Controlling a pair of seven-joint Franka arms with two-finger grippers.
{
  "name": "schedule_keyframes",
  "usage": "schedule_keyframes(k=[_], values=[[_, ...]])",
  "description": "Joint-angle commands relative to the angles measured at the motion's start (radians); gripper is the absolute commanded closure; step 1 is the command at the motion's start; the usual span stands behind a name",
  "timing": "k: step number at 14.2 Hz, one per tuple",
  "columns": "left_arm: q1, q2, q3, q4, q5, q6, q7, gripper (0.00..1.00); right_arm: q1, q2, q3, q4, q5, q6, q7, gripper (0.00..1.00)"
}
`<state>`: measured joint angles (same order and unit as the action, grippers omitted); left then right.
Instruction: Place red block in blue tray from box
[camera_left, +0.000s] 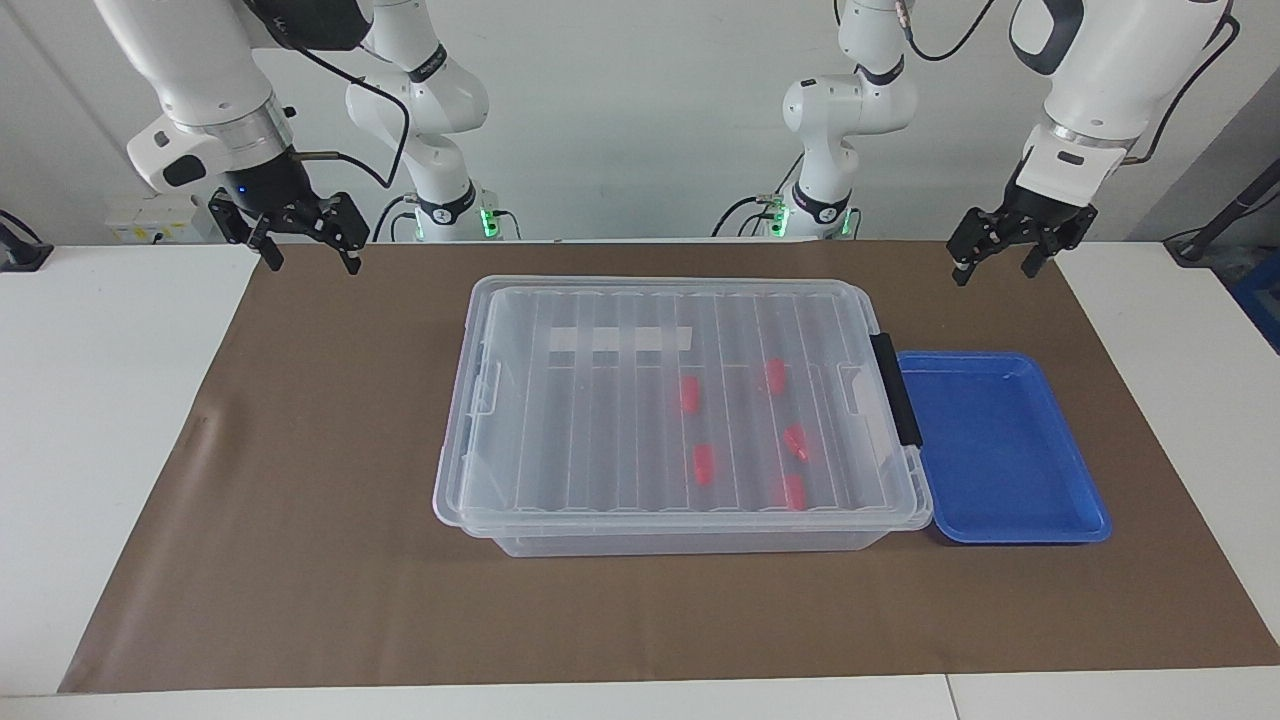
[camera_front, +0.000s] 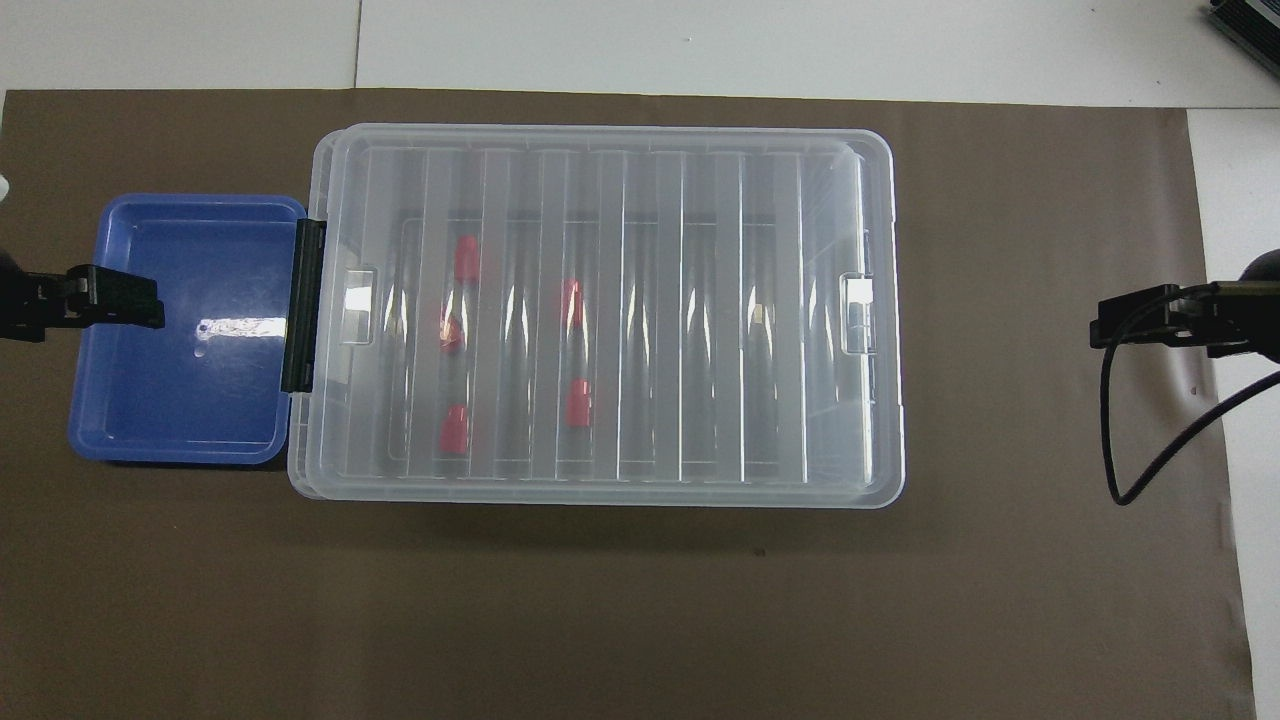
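The box (camera_left: 600, 420) is a large clear bin in the middle of the brown mat, with its ribbed lid on. Through the lid I see several red blocks lying on its floor, one red block (camera_left: 689, 395) nearest the middle, and again a red block (camera_front: 572, 300) in the overhead view of the box (camera_front: 850, 200). The blue tray (camera_left: 1000, 450) (camera_front: 190, 400) sits empty against the box's black clip end, toward the left arm's end. My left gripper (camera_left: 994, 272) (camera_front: 120, 300) hangs open in the air by the tray. My right gripper (camera_left: 312, 262) (camera_front: 1125, 322) hangs open over the mat at the other end.
A black clip handle (camera_left: 895, 390) locks the lid at the tray end. The brown mat (camera_left: 300, 500) covers most of the white table (camera_left: 90, 400). A black cable (camera_front: 1120, 430) loops down from the right arm.
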<state>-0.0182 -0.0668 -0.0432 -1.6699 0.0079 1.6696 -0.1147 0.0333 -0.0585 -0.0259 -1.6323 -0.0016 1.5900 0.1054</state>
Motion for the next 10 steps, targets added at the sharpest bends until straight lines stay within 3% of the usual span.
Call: schedule_keyframes(k=[1, 6, 10], values=[[0.004, -0.018, 0.002, -0.021, -0.014, 0.001, 0.003, 0.0, 0.004, -0.023, -0.012, -0.026, 0.022, -0.001, -0.026, 0.0], [0.004, -0.018, 0.002, -0.021, -0.014, 0.001, 0.003, 0.0, 0.008, -0.018, -0.012, -0.027, 0.022, 0.033, -0.018, 0.0], [0.004, -0.018, 0.002, -0.021, -0.014, 0.001, 0.003, 0.0, 0.02, -0.006, 0.004, -0.131, 0.023, 0.207, -0.021, 0.0]])
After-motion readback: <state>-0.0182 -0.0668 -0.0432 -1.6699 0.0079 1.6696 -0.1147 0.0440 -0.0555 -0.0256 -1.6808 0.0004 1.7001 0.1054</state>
